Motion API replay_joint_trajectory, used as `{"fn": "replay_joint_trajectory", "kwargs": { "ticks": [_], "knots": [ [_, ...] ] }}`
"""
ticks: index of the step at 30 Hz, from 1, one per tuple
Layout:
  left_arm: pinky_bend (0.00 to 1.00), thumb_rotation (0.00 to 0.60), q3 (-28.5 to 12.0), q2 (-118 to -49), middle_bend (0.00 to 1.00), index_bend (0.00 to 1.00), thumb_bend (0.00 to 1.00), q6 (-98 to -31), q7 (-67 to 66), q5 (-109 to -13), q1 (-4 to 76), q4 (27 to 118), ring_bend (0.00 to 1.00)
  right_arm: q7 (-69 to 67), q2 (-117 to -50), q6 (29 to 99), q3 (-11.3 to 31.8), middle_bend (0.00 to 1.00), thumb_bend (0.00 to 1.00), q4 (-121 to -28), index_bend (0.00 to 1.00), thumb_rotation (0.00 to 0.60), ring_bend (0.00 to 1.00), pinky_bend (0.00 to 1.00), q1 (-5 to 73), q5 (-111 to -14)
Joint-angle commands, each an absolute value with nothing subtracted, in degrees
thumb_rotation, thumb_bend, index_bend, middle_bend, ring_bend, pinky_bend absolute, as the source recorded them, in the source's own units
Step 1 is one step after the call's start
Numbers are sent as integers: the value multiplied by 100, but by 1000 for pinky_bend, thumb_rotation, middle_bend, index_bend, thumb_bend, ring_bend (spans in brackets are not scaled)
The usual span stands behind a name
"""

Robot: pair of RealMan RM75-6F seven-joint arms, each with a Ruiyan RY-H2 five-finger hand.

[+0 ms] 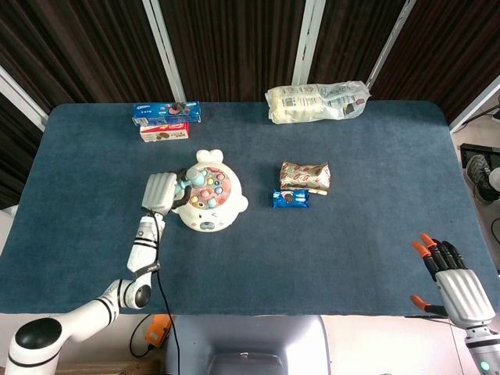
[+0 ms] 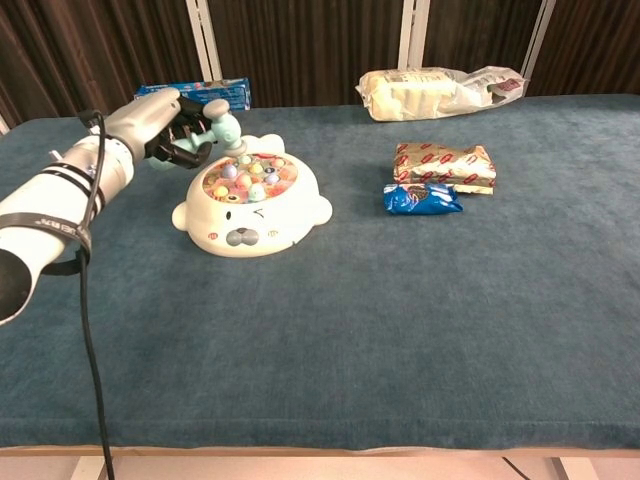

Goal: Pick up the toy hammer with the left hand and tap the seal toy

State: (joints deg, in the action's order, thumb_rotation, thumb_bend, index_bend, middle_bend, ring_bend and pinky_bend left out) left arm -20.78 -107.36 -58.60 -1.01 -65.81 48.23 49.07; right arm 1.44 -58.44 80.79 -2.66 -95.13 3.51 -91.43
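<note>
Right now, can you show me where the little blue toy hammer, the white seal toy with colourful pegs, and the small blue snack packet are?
little blue toy hammer (image 2: pixel 222 125), chest view, on its head.
white seal toy with colourful pegs (image 2: pixel 240 228), chest view, on its face.
small blue snack packet (image 2: pixel 422 199), chest view, on the wrapper's middle.

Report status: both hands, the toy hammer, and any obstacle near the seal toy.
Left hand holds toy hammer, head raised above seal toy. Right hand open at table's near edge. Nothing in the way.

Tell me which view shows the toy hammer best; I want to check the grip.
The chest view: the toy hammer shows side-on in the left hand, its head lifted above the seal toy. The head view only shows a small bit from above, partly hidden by fingers.
</note>
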Motion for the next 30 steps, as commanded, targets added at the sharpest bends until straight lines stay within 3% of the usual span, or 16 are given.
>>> {"fn": "replay_joint_trajectory", "kwargs": {
  "ticks": [1,12,21,30],
  "knots": [
    [1000,600,-1802,-10451,935,703,839,-6184,-234,-6802,4479,5365,1000,160,-5854,8074,-266,0,321,-9520,0,600,0,0,353,-9141],
    [1000,600,-888,-10219,930,704,820,-6758,-719,-7048,3434,5742,1000,244,-5886,8024,-297,0,320,-9544,0,600,0,0,368,-9172],
    [1000,600,-765,-10440,903,699,819,-6662,-477,-7153,3222,5168,1000,245,-5891,8011,-314,0,320,-9545,0,600,0,0,376,-9198],
    [999,600,-767,-10564,751,620,761,-6554,-288,-7253,3146,4908,955,255,-5894,8004,-309,0,320,-9549,0,600,0,0,380,-9181]
  ]
}}
